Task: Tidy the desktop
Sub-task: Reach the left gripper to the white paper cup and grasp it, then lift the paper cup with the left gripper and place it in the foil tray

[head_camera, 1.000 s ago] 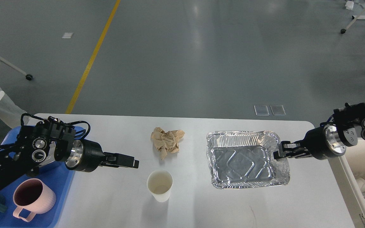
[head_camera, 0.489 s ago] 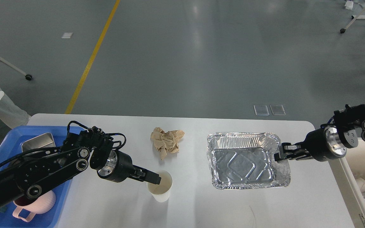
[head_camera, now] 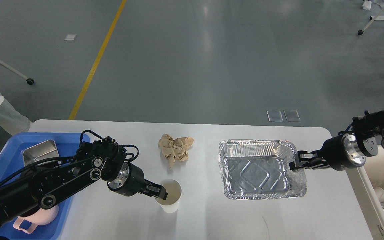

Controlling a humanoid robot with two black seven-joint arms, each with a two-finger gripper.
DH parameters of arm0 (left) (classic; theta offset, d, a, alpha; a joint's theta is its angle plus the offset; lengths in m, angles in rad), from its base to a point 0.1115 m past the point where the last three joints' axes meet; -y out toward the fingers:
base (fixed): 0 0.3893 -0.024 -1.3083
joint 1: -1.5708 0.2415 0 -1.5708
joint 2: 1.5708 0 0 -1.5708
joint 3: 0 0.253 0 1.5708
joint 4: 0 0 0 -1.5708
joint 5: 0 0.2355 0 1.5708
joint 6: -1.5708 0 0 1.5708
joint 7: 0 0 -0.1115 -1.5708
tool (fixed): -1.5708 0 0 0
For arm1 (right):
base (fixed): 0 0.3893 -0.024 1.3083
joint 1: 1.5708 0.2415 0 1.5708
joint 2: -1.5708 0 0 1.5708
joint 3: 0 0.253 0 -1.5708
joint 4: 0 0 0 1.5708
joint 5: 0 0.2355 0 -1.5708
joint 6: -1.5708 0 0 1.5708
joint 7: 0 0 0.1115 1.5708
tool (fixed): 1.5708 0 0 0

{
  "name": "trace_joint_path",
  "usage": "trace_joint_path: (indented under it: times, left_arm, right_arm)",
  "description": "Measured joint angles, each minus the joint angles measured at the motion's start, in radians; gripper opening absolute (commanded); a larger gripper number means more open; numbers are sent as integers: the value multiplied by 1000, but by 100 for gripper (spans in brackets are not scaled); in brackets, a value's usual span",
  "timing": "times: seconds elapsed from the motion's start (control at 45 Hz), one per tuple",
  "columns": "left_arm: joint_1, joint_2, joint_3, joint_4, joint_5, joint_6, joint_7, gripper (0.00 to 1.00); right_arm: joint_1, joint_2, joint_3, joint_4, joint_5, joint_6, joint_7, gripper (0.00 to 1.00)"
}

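— What sits nearest on the worktop (head_camera: 212, 220)?

— A paper cup (head_camera: 170, 199), upright near the front edge. The left gripper (head_camera: 160, 194) is at its rim, clamped on the near-left wall, one finger inside and one outside.

— And to the left?

— A blue tray (head_camera: 8, 146) at the worktop's left end, holding a pink mug (head_camera: 37, 218) at the front and a steel tin (head_camera: 40, 150) farther back; the left arm crosses over it.

— The right side?

— A foil pan (head_camera: 260, 168) is held up off the worktop, right of the cup and well apart from it. The right gripper (head_camera: 294, 163) is pinched shut on the pan's right rim.

— Farther back?

— A crumpled brown napkin (head_camera: 175, 148), between cup and pan but nearer the far edge, touching neither. The white worktop spans the lower view; grey floor with a yellow line (head_camera: 97, 61) lies beyond.
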State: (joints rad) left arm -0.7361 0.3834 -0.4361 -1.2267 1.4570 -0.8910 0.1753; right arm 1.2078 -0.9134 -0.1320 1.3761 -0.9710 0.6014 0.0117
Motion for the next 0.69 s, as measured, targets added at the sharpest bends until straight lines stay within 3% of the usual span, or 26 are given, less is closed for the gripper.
trace_joint_path:
  times: [0.445,0.689]
  left_arm:
    - [1,14,-30,10,-8,-49,20,0]
    - [6,48,-161,7,-35,-68,17,0]
  right_arm:
    - [-14,-3,3,0,0,-2,1,0]
    - [-15,-2,4,-2,0,-3,1,0]
